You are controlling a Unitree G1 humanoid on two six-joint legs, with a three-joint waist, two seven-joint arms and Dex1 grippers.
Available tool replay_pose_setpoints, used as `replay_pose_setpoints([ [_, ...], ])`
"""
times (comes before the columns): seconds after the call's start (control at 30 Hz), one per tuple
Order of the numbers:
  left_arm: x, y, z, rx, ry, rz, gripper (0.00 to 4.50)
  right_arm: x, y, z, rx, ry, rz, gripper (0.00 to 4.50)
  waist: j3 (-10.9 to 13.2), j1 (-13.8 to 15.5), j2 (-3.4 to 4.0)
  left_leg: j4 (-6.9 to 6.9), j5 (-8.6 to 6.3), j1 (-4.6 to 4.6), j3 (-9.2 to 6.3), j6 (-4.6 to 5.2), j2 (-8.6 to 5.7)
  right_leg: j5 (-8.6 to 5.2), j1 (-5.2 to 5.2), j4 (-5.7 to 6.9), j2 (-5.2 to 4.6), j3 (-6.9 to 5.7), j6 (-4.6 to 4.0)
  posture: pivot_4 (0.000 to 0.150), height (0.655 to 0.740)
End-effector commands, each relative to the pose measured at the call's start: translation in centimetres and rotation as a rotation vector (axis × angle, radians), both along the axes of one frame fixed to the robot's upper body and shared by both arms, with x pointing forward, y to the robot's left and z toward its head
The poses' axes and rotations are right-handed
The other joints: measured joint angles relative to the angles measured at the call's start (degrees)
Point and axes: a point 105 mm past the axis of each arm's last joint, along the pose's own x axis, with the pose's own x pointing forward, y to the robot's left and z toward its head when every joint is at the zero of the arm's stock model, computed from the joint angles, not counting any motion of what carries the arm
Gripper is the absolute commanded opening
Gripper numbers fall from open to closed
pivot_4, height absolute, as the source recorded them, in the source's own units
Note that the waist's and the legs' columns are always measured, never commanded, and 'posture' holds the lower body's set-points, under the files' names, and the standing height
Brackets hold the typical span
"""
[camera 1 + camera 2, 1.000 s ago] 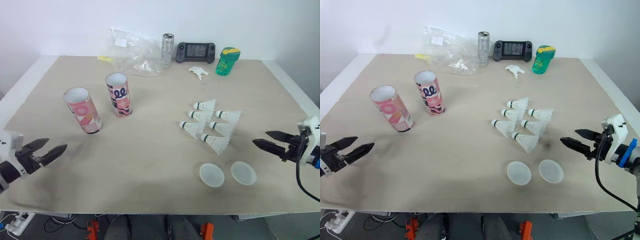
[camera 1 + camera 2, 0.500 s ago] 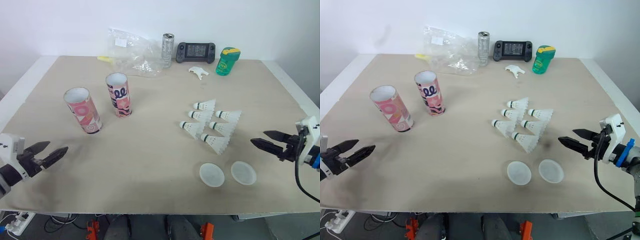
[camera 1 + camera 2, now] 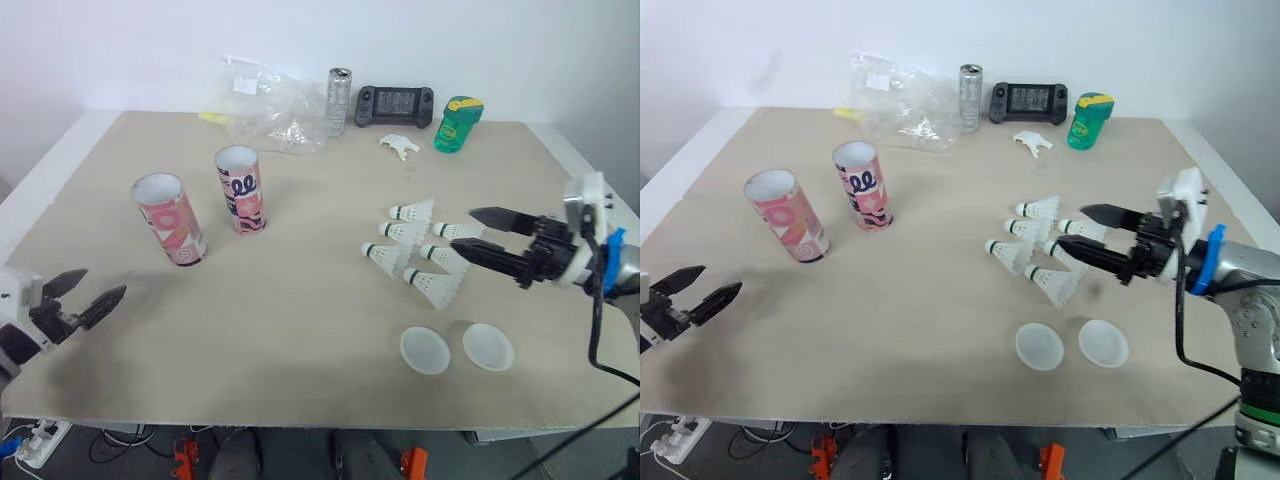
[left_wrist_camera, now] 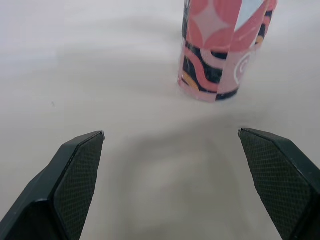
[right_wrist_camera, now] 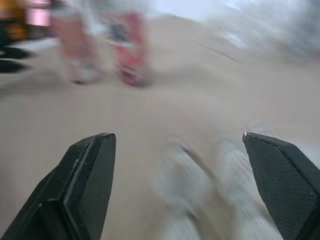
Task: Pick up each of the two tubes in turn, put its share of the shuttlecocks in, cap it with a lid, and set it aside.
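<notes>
Over the shuttlecocks [image 3: 386,256] the right gripper [image 3: 461,228] hangs wide open; it should pinch one cork (not the feathers). The left gripper [image 3: 105,281], also open and empty, hovers short of the two upright tubes [image 3: 170,218].

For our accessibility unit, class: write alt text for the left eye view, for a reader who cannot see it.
The open right pincer reaches over six shuttlecocks clustered on a beige table. Two pink patterned tubes stand upright to the left, two translucent lids lie near the front edge, and the open left pincer hovers at the near left corner.
</notes>
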Motion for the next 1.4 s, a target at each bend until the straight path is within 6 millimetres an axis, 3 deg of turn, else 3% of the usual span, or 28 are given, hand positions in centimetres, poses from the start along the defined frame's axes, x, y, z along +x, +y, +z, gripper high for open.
replay_pose_setpoints([
  [0.03, 2.1, -2.2, 0.5, 0.016, -0.057, -0.096, 4.5, -1.0, 4.4, -0.5, 0.005, 0.007, 0.163, 4.37, 0.0, 0.38, -0.01, 0.05, 0.0, -0.05, 0.0, 0.0, 0.0, 0.0, -0.02, 0.0, 0.01, -0.02, 0.0, 0.15, 0.7394],
  [0.13, 3.1, -3.7, 0.2, 0.008, -0.045, -0.179, 4.5, -1.4, 6.4, -1.6, 0.011, 0.034, 0.222, 4.37, 0.01, 0.75, 0.0, 0.14, 0.01, -0.23, -0.01, 0.02, -0.01, 0.08, -0.1, -0.01, 0.01, -0.01, 0.06, 0.15, 0.7394],
  [0.3, 4.8, -4.5, 0.3, 0.007, -0.035, -0.233, 4.5, -3.2, 9.7, -2.7, 0.041, 0.048, 0.335, 4.37, 0.0, 1.0, -0.01, 0.1, -0.02, -0.29, -0.11, 0.02, -0.02, 0.1, -0.11, 0.0, 0.06, -0.05, -0.16, 0.15, 0.7394],
  [0.47, 7.1, -4.8, 1.2, -0.019, -0.068, -0.224, 4.5, -3.5, 11.2, -2.9, 0.093, 0.043, 0.329, 4.37, 0.01, 1.05, 0.0, 0.15, 0.0, -0.34, -0.38, 0.01, 0.04, 0.05, -0.08, 0.05, 0.26, -0.15, -0.1, 0.15, 0.7394],
  [0.77, 10.4, -8.3, 0.6, -0.007, -0.025, -0.315, 4.5, -4.1, 12.3, -1.9, 0.156, 0.027, 0.333, 4.37, 0.01, 1.09, -0.02, 0.36, 0.03, -0.41, -0.52, 0.03, 0.02, 0.12, 0.02, 0.05, 0.3, -0.22, 0.06, 0.15, 0.7394],
  [1.0, 12.2, -8.9, 1.2, -0.013, -0.035, -0.263, 4.5, -4.5, 12.6, -1.9, 0.166, 0.014, 0.313, 4.37, 0.01, 1.09, -0.02, 0.33, 0.03, -0.46, -0.65, 0.03, 0.03, 0.11, 0.01, 0.06, 0.38, -0.25, 0.04, 0.15, 0.7394],
  [1.23, 12.6, -9.9, 1.0, -0.019, -0.045, -0.272, 4.5, -4.5, 12.5, -2.1, 0.16, 0.013, 0.285, 4.37, 0.01, 1.09, -0.02, 0.35, 0.03, -0.49, -0.68, 0.03, 0.02, 0.12, 0.01, 0.06, 0.37, -0.3, 0.03, 0.15, 0.7394],
  [1.33, 12.8, -9.9, 1.2, -0.023, -0.068, -0.249, 3.71, -4.5, 12.5, -2.1, 0.158, 0.013, 0.283, 4.5, 0.01, 1.1, -0.02, 0.35, 0.03, -0.5, -0.71, 0.03, 0.02, 0.12, 0.02, 0.06, 0.37, -0.32, 0.03, 0.15, 0.7394],
  [1.4, 12.8, -10.0, 1.3, -0.027, -0.076, -0.259, 3.71, -4.4, 12.4, -2.1, 0.157, 0.012, 0.281, 4.5, 0.01, 1.1, -0.02, 0.36, 0.03, -0.5, -0.7, 0.03, 0.02, 0.12, 0.02, 0.06, 0.37, -0.32, 0.03, 0.15, 0.7394],
])
